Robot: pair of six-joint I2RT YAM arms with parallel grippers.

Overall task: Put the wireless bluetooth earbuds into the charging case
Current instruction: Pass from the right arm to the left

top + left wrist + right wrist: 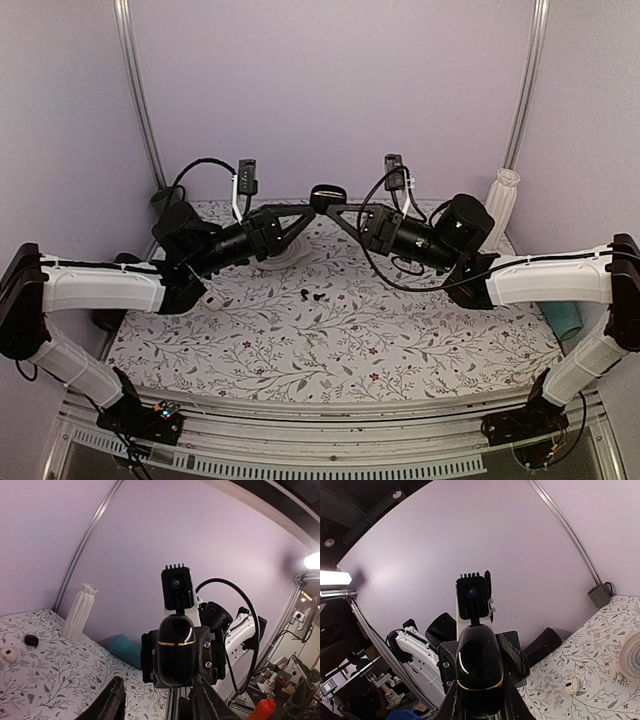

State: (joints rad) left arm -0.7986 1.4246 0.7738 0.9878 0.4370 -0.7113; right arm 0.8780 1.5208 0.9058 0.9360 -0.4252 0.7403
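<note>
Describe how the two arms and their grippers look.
The left arm and right arm match: white shells over the long links, black joints and wrist housings. The left gripper and right gripper are black, with tapering fingers. Black cables loop past each wrist.

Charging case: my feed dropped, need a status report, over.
Right end effector shut on charging case, off the table. Left end effector open, facing it. Earbuds loose on table. Nothing blocking.

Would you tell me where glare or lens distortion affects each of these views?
Left wrist view: a lamp flares at the right edge and the wall rail bows from the wide lens. Right wrist view: a light strip blows out on the left; the charging case carries reflections. Top view: soft, even light; earbuds barely resolved.
</note>
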